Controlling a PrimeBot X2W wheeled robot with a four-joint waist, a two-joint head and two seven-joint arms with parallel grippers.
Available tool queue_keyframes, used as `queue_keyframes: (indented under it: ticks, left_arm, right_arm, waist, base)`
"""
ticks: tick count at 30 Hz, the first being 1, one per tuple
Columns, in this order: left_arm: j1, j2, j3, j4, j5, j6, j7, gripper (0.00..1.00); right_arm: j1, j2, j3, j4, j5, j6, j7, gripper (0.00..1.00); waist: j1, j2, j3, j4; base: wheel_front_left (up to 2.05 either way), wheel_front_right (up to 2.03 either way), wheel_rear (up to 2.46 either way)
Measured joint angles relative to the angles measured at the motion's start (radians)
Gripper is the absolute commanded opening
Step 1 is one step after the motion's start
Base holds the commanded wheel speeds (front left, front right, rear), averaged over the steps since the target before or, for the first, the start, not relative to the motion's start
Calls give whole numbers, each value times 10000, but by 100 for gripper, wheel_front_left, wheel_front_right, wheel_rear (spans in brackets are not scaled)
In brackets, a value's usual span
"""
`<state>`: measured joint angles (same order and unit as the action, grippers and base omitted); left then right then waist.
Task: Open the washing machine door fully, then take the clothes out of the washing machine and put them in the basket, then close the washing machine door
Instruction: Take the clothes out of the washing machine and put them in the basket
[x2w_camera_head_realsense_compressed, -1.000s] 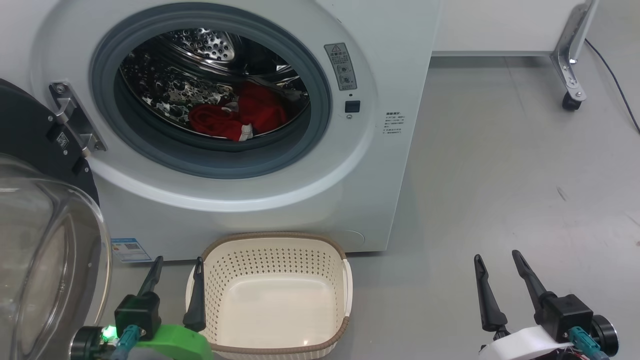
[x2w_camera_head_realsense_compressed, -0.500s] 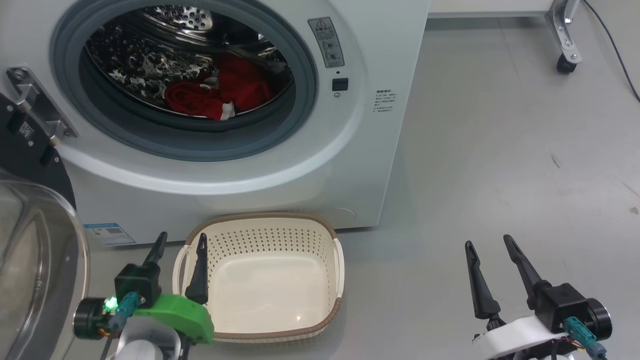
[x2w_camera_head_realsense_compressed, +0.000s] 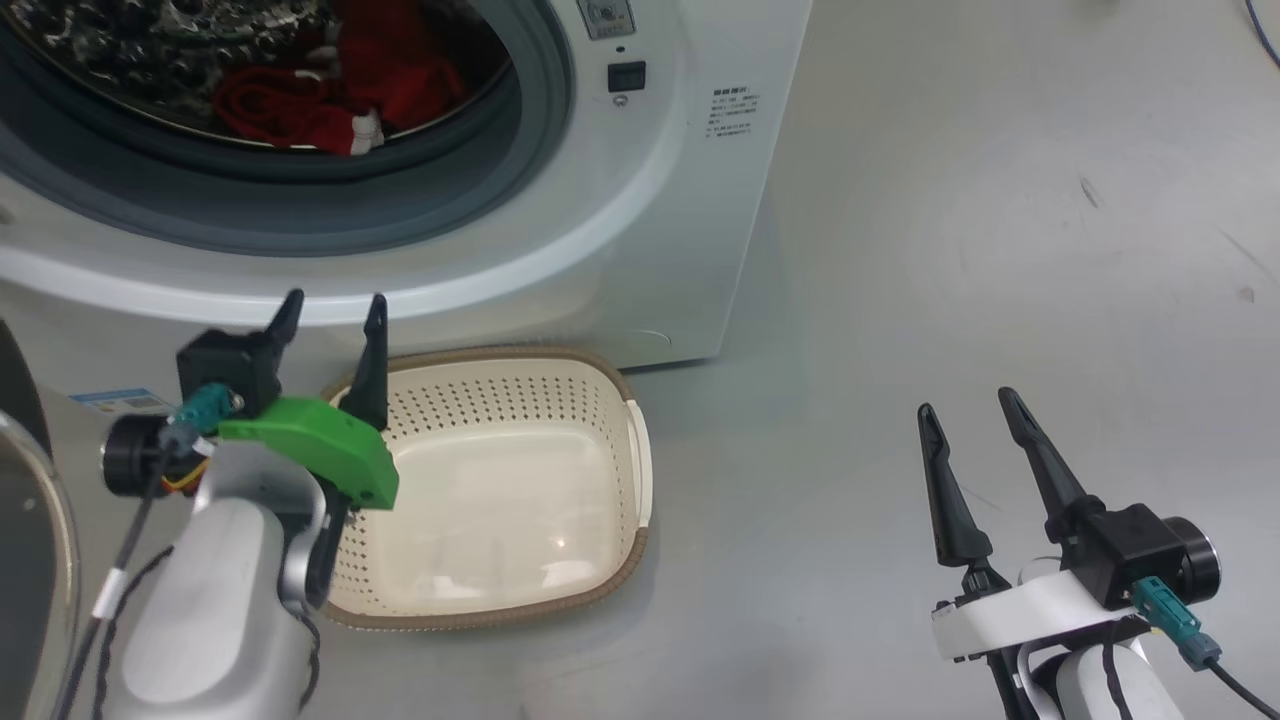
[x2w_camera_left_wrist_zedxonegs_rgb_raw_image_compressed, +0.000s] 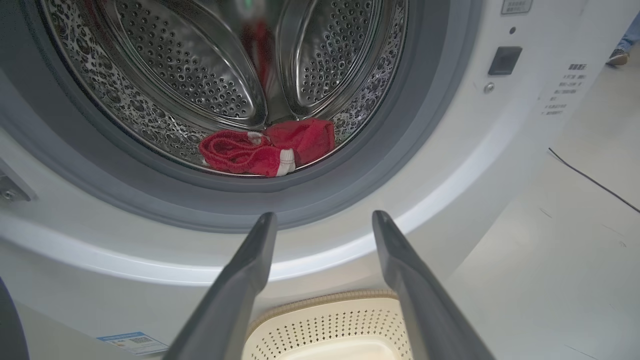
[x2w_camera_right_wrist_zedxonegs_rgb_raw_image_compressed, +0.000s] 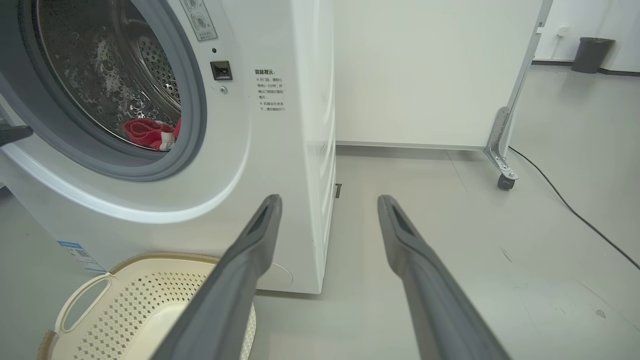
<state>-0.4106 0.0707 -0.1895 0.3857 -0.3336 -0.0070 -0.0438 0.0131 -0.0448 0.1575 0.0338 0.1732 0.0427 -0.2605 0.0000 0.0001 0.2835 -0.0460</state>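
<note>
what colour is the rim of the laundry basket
Brown, with a woven look, around the cream basket. The head view shows it best.

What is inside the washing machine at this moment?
Red clothes with white trim lie heaped at the bottom of the perforated steel drum. Anything beneath the heap is covered, so I cannot tell.
</note>
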Motion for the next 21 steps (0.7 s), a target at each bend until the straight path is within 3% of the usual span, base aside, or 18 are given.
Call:
queue_keyframes:
  ticks: [21]
  left_arm:
    - [-5082, 1567, 523, 848, -270, -727, 2648, 100]
  right_arm:
    - [-1651, 0, 604, -372, 481, 79, 0, 100]
  waist:
    - [1, 0, 2833, -1336]
  base:
    - [0, 0, 0]
